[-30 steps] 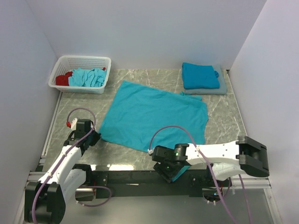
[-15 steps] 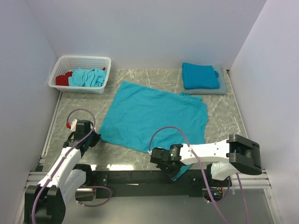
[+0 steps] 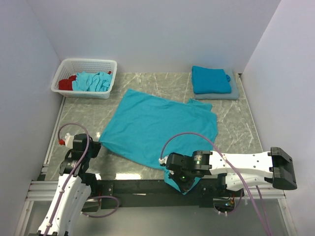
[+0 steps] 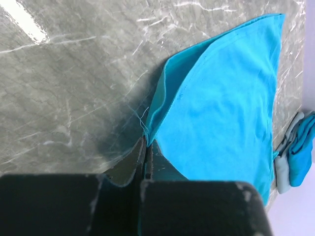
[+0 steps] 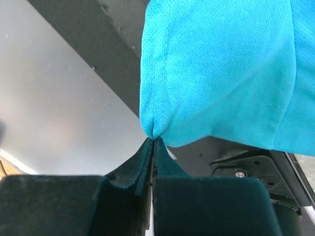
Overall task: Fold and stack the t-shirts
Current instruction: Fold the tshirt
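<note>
Soft, floppy shirt (image 3: 157, 128), bound to sag. Pinched at its corners by left hand (image 4: 146, 143) and right hand (image 5: 152, 141), both clamped on it; best held right there

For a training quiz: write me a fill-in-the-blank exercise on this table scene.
The left gripper and right gripper are each ____ on a corner of the spread t-shirt.
The basket holds crumpled shirts and a ____ cloth.
The folded shirt lies on a ____ garment.
Missing words: shut, red, grey.
</note>
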Robot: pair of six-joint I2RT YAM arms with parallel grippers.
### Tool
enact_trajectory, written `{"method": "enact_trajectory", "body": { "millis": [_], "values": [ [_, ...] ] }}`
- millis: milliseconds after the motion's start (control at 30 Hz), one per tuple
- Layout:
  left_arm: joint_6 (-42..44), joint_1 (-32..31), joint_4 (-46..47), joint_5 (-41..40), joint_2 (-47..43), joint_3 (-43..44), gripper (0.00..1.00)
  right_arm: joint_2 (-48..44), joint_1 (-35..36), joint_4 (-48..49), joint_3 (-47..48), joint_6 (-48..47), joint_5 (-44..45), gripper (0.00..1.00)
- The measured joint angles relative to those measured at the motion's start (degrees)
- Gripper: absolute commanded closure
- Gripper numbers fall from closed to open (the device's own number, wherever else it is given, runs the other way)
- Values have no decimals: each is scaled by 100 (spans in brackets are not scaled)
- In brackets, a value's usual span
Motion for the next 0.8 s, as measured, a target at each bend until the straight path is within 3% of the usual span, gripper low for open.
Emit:
{"method": "enact_trajectory", "body": {
  "millis": [167,433,800],
  "values": [
    [-37,2,33,-31,155,2,99,-57,-208,-149,44,-35,74,100],
    [118,2,603,129,1436,267,99,-356,-1954,-299,542,-66,833,100],
    [289,2,1639,195,3049,1196,99,-17,-3593,-470,1239,-417,1541,100]
  ]
}}
